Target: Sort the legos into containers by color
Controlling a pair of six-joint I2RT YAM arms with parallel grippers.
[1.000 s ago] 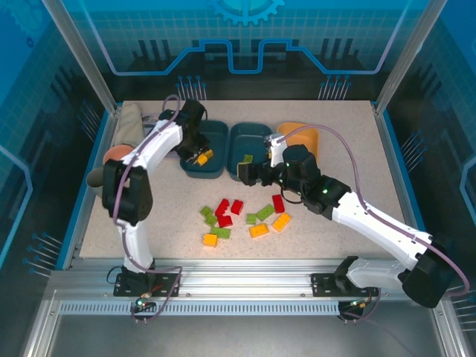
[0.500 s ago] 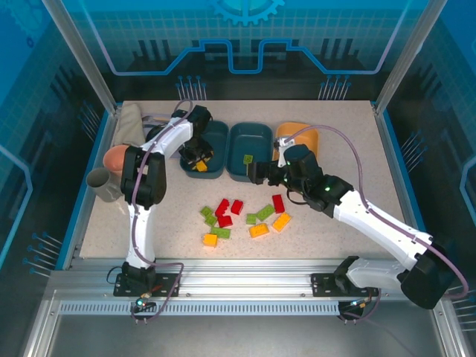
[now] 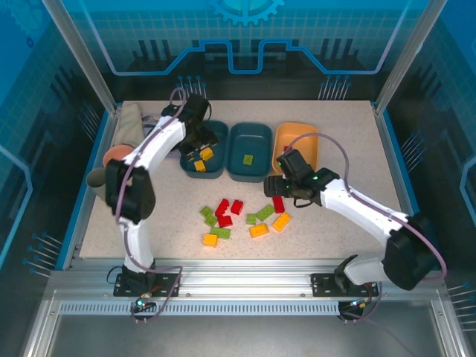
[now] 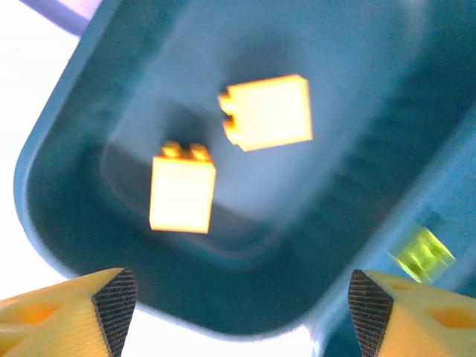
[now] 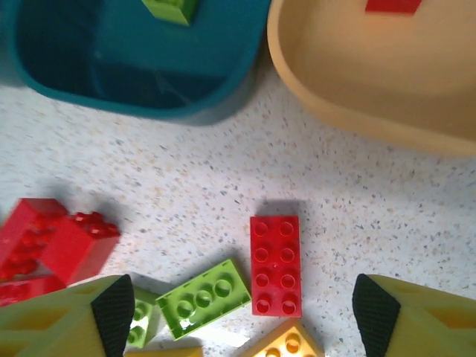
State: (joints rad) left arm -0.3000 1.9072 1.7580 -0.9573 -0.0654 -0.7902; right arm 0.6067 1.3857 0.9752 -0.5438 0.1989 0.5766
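My left gripper (image 3: 199,143) hangs open and empty over the left teal container (image 3: 214,132). Two yellow legos (image 4: 268,111) (image 4: 181,193) lie on that bin's floor (image 4: 357,89). The middle teal container (image 3: 253,134) holds a green lego (image 3: 248,159). In the orange container (image 5: 372,89) lies a red lego (image 5: 392,6). My right gripper (image 5: 242,312) is open, well above the table, its fingers on either side of a flat red lego (image 5: 275,264) and a green lego (image 5: 202,296), touching neither. More red (image 3: 223,212), green (image 3: 208,216) and yellow legos (image 3: 259,230) lie loose mid-table.
A pink cup (image 3: 113,155), a grey cup (image 3: 97,177) and a beige cloth (image 3: 130,120) sit at the table's far left. A yellow lego (image 5: 286,343) lies just near of the red one. Blue enclosure walls ring the table.
My left gripper opened and a second yellow lego now lies in the left teal bin. My right arm swung from over the middle bin down toward the loose red lego, jaws narrowing slightly.
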